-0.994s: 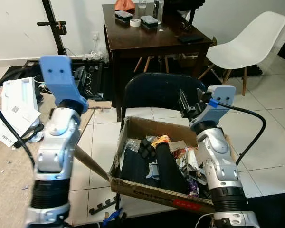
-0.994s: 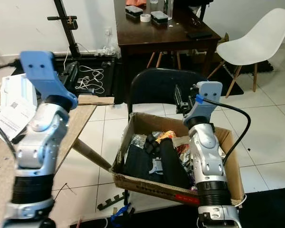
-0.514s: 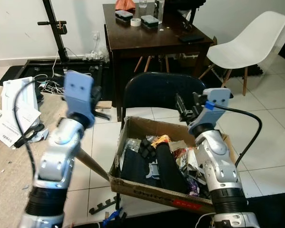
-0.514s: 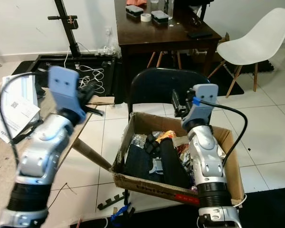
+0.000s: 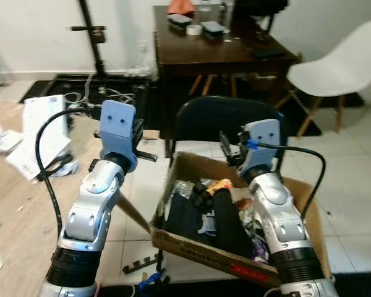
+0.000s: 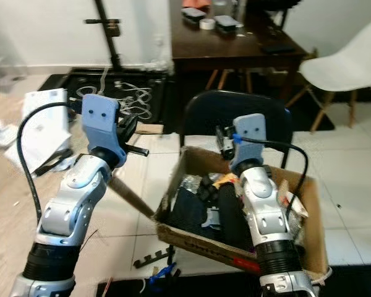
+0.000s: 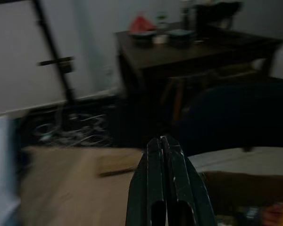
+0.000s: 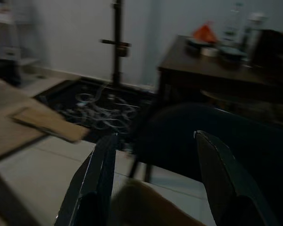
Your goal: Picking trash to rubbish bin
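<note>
A cardboard box (image 5: 198,242) full of trash sits on the seat of a black chair in front of me, holding black items (image 5: 226,219), foil and coloured wrappers (image 5: 215,184). My left gripper (image 5: 147,154) hovers left of the box's far corner; its fingers (image 7: 164,155) are pressed together with nothing between them. Over the box's back rim is my right gripper (image 5: 227,146), and its fingers (image 8: 101,165) stand apart and empty, pointing toward the black chair.
The black chair's back stands right behind the box, with a dark wooden table (image 5: 222,52) beyond it and a white chair (image 5: 340,68) at the right. A light wooden tabletop (image 5: 18,198) with papers (image 5: 40,124) lies at my left. Cables and a black stand (image 5: 93,37) are at the back.
The camera has turned a little to the left. My left arm has come down from a raised pose. The right arm has moved sideways and slightly down.
</note>
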Motion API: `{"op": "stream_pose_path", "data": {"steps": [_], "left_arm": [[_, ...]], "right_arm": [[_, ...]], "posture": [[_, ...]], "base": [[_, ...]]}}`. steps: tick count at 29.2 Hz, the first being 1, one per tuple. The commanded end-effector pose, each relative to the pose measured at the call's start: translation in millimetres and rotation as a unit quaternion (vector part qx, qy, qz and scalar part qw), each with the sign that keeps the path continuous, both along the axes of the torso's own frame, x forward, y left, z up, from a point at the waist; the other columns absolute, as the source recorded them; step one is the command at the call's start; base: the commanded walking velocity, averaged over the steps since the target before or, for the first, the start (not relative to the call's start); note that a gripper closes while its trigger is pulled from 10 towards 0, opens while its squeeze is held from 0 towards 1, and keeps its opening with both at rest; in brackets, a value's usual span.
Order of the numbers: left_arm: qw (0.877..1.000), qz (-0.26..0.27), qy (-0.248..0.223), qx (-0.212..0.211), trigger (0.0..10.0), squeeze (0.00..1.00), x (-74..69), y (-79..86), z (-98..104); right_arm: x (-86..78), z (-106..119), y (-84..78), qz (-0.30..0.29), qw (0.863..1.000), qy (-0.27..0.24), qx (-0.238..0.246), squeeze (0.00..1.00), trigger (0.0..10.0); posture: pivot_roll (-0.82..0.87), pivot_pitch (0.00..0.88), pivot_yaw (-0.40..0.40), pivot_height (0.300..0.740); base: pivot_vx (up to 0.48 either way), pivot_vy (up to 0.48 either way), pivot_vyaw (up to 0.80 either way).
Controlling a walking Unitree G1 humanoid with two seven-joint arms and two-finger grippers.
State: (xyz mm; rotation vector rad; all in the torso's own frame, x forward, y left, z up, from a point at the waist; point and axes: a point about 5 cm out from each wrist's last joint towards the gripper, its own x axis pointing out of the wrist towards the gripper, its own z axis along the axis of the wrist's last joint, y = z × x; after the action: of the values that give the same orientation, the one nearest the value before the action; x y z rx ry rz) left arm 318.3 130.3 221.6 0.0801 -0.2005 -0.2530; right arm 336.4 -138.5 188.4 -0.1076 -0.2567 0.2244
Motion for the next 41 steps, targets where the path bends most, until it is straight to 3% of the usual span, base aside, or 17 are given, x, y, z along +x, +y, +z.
{"op": "stream_pose_path", "data": {"steps": [1, 9, 41], "left_arm": [[1.0, 0.001, 0.005, 0.011, 10.0, 0.0, -2.4, 1.7, -1.3], [1.0, 0.007, 0.016, 0.007, 10.0, 0.0, -6.3, 0.8, -7.5], [0.998, -0.002, 0.055, 0.027, 10.0, 0.0, -15.2, -11.4, -20.8]], "right_arm": [[-2.5, 0.9, 3.6, 0.009, 1.0, -0.005, -0.005, 0.0, 10.0], [-1.0, 4.3, 13.7, 0.021, 1.0, -0.01, -0.006, 0.0, 10.0], [0.1, 2.8, 13.5, 0.022, 1.0, 0.004, 0.004, 0.0, 10.0]], "posture": [[0.17, 0.052, 0.009, 0.74], [0.18, 0.043, 0.005, 0.74], [0.18, 0.091, 0.016, 0.74]], "base": [[0.0, 0.0, 0.8], [0.0, 0.0, 0.8], [0.0, 0.0, 0.8]]}}
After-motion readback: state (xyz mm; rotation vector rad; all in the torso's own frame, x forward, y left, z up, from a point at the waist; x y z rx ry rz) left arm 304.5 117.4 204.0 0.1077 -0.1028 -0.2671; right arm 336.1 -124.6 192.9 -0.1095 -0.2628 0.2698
